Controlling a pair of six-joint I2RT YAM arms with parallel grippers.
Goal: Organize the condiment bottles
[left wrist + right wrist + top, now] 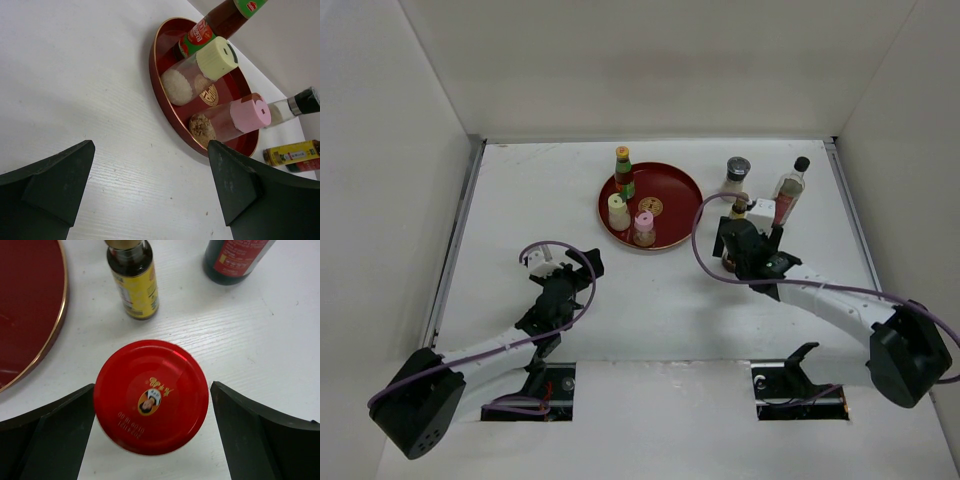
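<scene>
My right gripper (152, 385) is open, its jaws on either side of the red-lidded dark jar (151, 396), which stands on the table right of the red plate; both fingers are about equally close to the lid. In the top view the gripper (736, 252) hides this jar. The amber bottle (132, 282) and the tall clear black-capped bottle (790, 190) stand just beyond. The grey-lidded shaker (737, 172) is behind them. The green-red banded bottle (623, 172), cream bottle (618, 210) and pink-capped bottle (644, 228) stand on the plate. My left gripper (150, 145) is open and empty.
The round red plate (672, 190) sits at the middle back of the white table, and its rim (165, 100) is just ahead of my left gripper (570, 268). White walls close in the left, right and back sides. Purple cables loop beside both arms.
</scene>
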